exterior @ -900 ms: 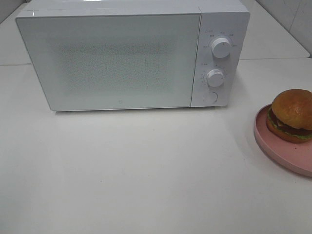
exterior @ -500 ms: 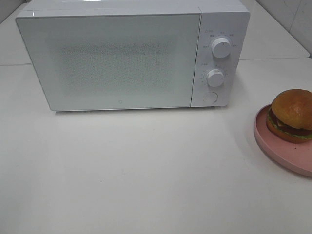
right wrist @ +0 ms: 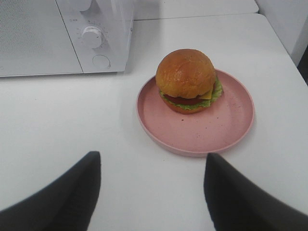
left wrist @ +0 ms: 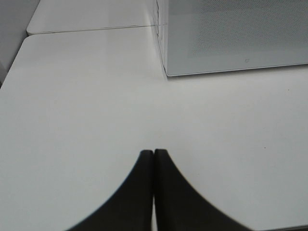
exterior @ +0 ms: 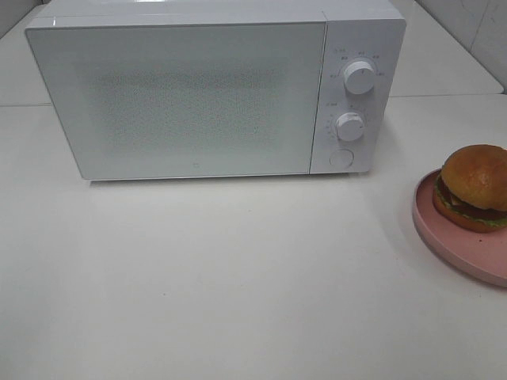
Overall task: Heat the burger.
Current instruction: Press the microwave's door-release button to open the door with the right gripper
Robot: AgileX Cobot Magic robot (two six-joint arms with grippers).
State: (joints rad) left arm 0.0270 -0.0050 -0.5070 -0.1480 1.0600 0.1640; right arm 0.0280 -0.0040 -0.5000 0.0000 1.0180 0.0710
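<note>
While my left gripper (left wrist: 153, 154) sits pinched together and my right gripper (right wrist: 151, 163) gapes wide short of the burger (right wrist: 186, 79), I fear a hard squeeze would crush it.

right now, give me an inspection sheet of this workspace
surface: white table, bare in front of the microwave
job's things: burger sitting on a pink plate at the right; microwave door closed
clutter: nothing seen
grippers: left gripper shut, empty; right gripper open, empty, short of the plate
cables: nothing seen
surroundings: wall behind at the right
</note>
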